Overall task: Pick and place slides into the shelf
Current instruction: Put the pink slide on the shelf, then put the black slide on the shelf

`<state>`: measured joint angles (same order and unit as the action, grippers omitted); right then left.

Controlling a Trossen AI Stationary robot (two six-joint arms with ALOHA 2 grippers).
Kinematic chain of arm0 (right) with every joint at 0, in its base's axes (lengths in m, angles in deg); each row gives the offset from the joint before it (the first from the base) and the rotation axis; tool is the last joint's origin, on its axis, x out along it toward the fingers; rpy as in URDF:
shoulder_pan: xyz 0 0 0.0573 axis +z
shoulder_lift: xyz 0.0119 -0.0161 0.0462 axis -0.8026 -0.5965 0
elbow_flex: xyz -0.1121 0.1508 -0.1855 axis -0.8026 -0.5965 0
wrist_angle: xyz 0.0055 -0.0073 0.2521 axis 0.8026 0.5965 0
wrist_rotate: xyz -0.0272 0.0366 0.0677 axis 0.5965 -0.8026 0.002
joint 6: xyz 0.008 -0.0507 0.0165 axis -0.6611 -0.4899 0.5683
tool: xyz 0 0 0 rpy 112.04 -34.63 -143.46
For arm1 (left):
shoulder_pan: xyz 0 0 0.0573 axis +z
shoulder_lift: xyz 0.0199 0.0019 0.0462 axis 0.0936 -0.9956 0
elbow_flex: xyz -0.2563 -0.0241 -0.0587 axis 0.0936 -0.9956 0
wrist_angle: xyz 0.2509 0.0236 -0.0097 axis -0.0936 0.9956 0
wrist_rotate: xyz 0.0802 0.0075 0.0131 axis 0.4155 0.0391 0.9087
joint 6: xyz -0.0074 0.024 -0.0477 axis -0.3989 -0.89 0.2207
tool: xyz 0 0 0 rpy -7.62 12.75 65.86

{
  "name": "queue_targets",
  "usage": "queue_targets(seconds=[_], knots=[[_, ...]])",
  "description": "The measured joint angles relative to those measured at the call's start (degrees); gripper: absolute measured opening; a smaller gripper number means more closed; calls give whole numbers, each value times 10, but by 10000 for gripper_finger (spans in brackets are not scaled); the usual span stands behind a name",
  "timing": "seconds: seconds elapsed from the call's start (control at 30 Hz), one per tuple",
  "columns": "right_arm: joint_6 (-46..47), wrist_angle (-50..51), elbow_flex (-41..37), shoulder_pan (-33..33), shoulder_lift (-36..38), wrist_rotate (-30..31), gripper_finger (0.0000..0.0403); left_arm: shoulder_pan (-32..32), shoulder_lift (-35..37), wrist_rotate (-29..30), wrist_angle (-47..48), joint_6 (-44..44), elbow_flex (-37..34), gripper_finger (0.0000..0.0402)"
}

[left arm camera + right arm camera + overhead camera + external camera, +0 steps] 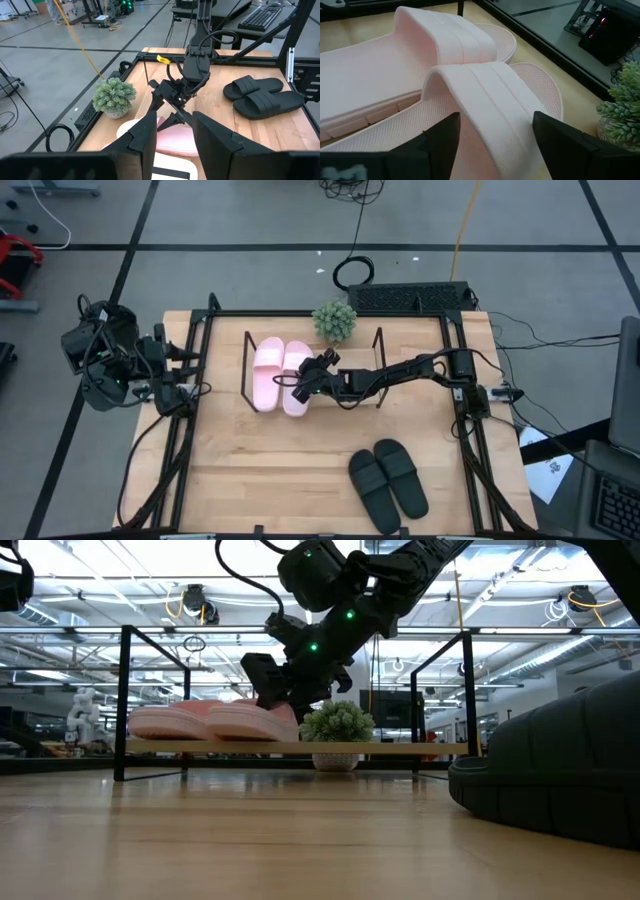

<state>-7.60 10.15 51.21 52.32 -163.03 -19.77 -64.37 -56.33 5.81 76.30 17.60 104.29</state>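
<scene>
Two light pink slides (280, 375) lie side by side, soles down, on the left part of the shelf's wooden board (345, 392). My right gripper (495, 131) hangs open over the right one of them (297, 375), with a finger on each side of its wide strap (485, 95). The low view shows the right gripper (268, 690) coming down at a slant onto the pink pair (215, 720). The black pair (388, 480) rests on the table near its front edge. My left gripper (172, 142) waits open at the table's left edge. My right gripper straddles the strap of the right pink slide from above, slanting down, with its fingers lying across the strap. I cannot tell whether the fingers (440, 140) touch the strap. The slide lies flat on the shelf board.
A small potted plant (335, 322) stands just beyond the shelf's far side. Thin black rod frames (245, 370) (378, 368) rise at both shelf ends. The right half of the shelf board is bare. A keyboard (410, 298) sits past the table's right edge.
</scene>
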Motion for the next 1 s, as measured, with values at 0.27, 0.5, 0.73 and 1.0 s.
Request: queue_targets(seconds=[0.27,0.5,0.73,1.0], knots=[[0,0,0,0,0,0,247,0,0,-24,0,1,0,129],[0,-3,0,0,0,0,247,0,0,-25,0,2,0,129],[-2,-31,0,0,0,0,247,0,0,-25,0,2,0,129],[-6,-38,0,0,0,-14,247,0,0,-26,0,0,0,129]])
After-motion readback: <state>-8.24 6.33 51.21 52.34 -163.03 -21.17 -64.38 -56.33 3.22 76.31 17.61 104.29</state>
